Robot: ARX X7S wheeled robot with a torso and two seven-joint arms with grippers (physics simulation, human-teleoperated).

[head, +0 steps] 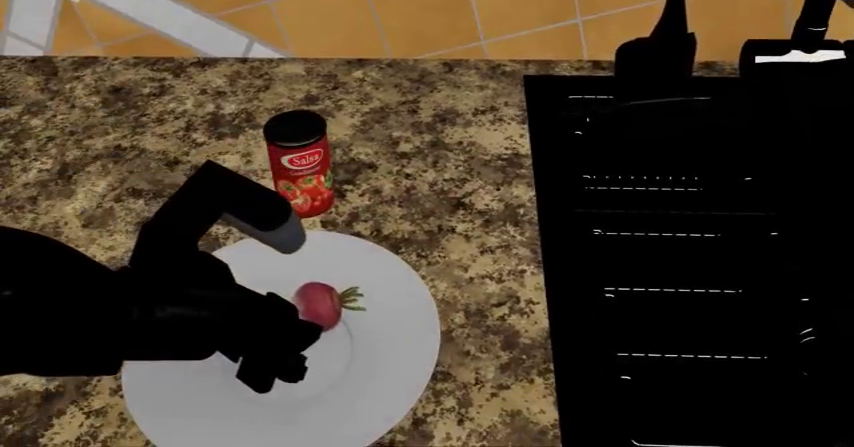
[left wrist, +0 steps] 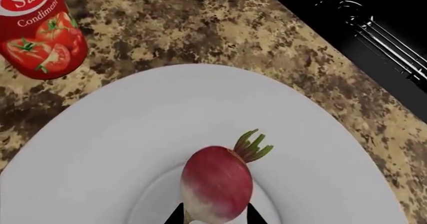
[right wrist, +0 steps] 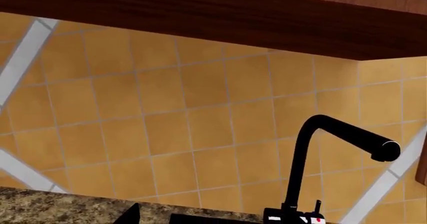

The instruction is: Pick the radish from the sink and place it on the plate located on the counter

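Observation:
The pink-red radish (left wrist: pixel 217 181) with its green stem stub sits between the two black fingertips of my left gripper (left wrist: pixel 215 219), which is shut on it. It is just over the middle of the white plate (left wrist: pixel 133 134). In the head view the radish (head: pixel 318 302) shows at the tip of my left gripper (head: pixel 304 317), above the plate (head: pixel 387 367) on the granite counter (head: pixel 134 137). The black sink (head: pixel 694 267) lies to the right. My right gripper (right wrist: pixel 213 219) faces the tiled wall, open, with nothing between its fingers.
A red salsa can (head: pixel 299 167) stands on the counter just behind the plate, close to my left arm. The black faucet (right wrist: pixel 313 149) rises at the back of the sink. A dark wood cabinet (right wrist: pixel 233 13) hangs above the tiled wall.

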